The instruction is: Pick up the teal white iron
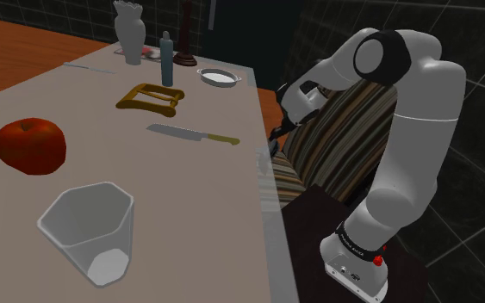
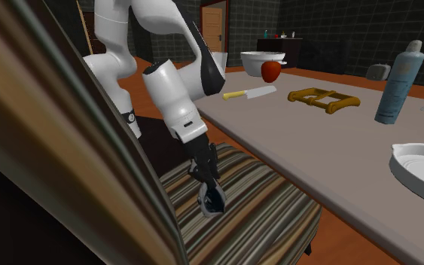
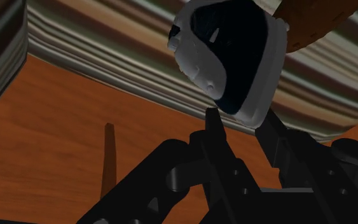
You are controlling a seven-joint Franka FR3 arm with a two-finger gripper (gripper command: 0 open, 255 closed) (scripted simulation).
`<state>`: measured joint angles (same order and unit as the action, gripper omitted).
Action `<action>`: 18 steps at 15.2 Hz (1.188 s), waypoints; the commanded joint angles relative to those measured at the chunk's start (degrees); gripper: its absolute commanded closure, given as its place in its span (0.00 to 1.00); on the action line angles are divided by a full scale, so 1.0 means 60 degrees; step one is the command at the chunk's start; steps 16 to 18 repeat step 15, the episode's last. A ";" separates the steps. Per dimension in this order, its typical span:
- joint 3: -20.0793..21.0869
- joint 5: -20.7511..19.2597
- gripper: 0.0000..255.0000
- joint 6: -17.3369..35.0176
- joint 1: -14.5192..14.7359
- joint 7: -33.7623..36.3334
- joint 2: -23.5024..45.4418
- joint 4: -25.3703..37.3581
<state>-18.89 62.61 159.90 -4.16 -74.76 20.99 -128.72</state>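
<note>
The iron (image 2: 212, 202), a white-rimmed shell with a dark teal-black face, hangs low beside the table (image 2: 330, 143), just over the striped chair seat (image 2: 270, 214). I cannot tell whether it rests on the fabric or clears it. In the second exterior view it sits at about five o'clock from the white forearm, straight off the end of the black gripper (image 2: 208, 188), and its long axis runs roughly twelve to six, nearly continuing the hand's own line. Seen along the hand, the iron (image 3: 231, 57) lies directly ahead of the gripper (image 3: 238, 118). The two fingers are drawn close together with its narrow near end pinched between their tips, so I judge it held by that edge, not round its body. The table edge stands at about two o'clock from the iron and the seat at six. To my eye the lift must go straight up toward twelve, keeping the swinging bulk away from the tabletop's lip.
</note>
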 commanded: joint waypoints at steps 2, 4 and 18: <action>-0.0248 -0.0563 1.00 -0.0115 0.0199 0.0514 -0.0352 -0.0143; -0.0426 -0.0969 1.00 -0.0207 0.0333 0.0876 -0.0593 -0.0223; -0.1183 -0.2885 1.00 -0.0687 0.0879 0.2536 -0.1672 -0.0465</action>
